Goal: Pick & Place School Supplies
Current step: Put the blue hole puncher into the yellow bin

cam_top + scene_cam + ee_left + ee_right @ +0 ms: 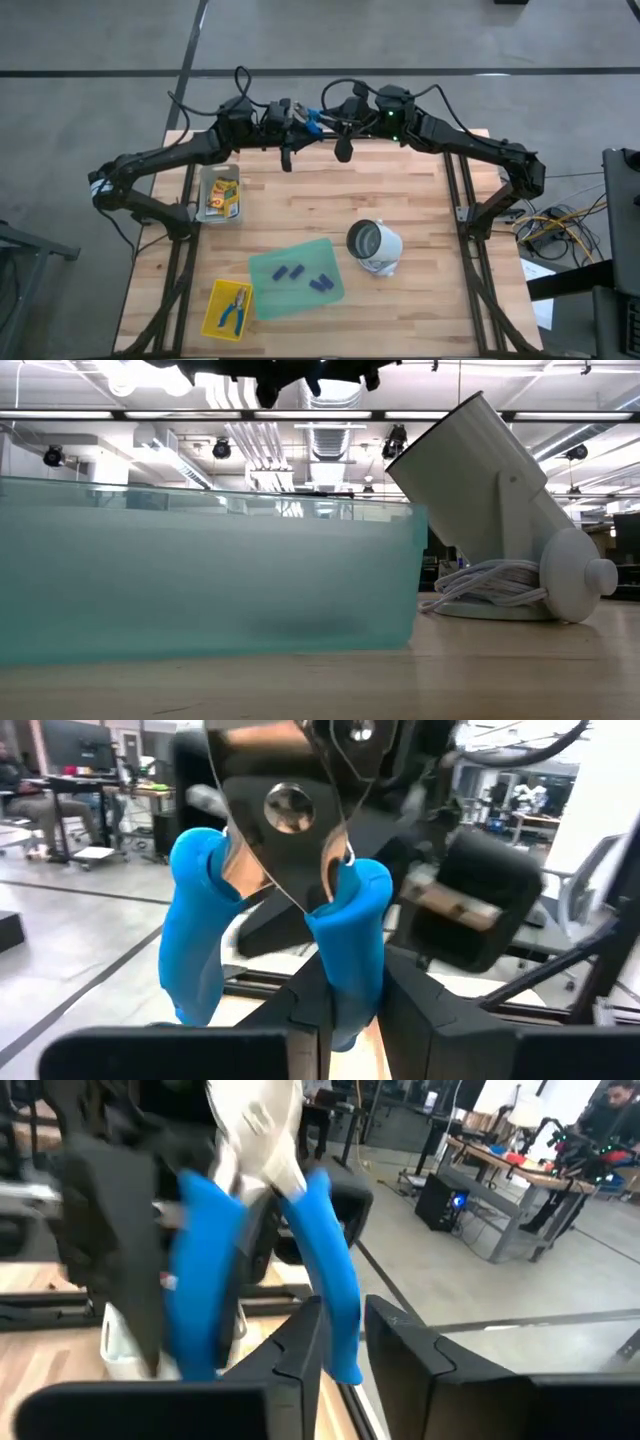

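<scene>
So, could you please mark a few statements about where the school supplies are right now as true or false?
1. The left tool clamps one handle of the blue-handled scissors. True.
2. The right tool hovers over the white lamp. False: it is at the scissors, above the table's far edge.
3. The purple-blue pieces lie in the yellow basket. False: they lie on the green sheet.
4. The crayon boxes sit in a grey bin. True.
5. The basket is empty. False: it holds a second pair.
</scene>
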